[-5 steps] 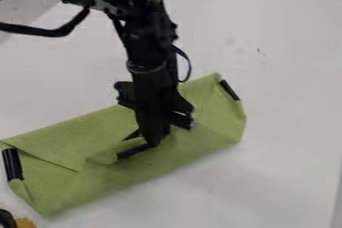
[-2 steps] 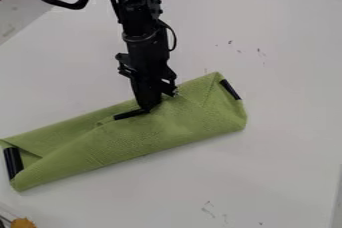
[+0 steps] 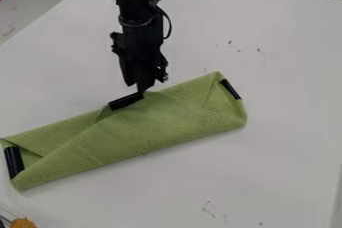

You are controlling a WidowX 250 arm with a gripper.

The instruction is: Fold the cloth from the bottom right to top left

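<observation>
The green cloth [image 3: 153, 127] lies folded in a long slanted shape, from the lower left up to the right. Black strips mark its left end, its right end and the flap at its upper edge. Above the middle of that upper edge the black gripper [image 3: 141, 90] points down, shut on the flap's corner beside its black strip [image 3: 125, 101]. The flap covers most of the cloth's middle, with a diagonal edge running to the lower left end.
White table [image 3: 267, 172] surrounds the cloth, with small dark marks at the upper right and lower right. An orange-yellow object [image 3: 23, 223] sits at the bottom left corner. Dark items lie beyond the table's far edge at the top right.
The gripper has moved up and slightly left in the view, taking the cloth's flap and black strip along. The cloth's lower edge has come up, leaving more table bare below it.
</observation>
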